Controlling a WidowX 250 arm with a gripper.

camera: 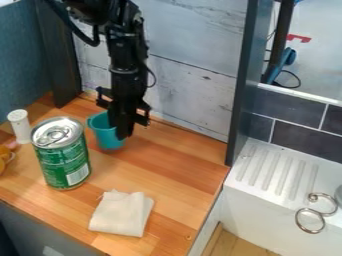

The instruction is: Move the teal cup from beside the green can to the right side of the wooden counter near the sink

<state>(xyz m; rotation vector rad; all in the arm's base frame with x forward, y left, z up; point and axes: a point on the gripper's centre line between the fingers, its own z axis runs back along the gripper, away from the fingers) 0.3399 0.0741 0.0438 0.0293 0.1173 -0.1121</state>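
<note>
- Orange-brown wooden counter (163, 172) under teal tapered cup (105, 136);
- black gripper (122, 134) at cup; cannot tell how far open, or if holding it;
- whitewashed plank wall (190, 57) behind; white ridged drainboard (272, 172) below dark tiles (288, 107)

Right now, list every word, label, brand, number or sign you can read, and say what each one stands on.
None can be read for certain.
Green can: pale print on its label, too small to read.
White barcode-like patch on the can: no digits legible.
Teal cup: no lettering that I can make out.
White shaker: none that I can make out.
Folded cloth: none visible.
</note>
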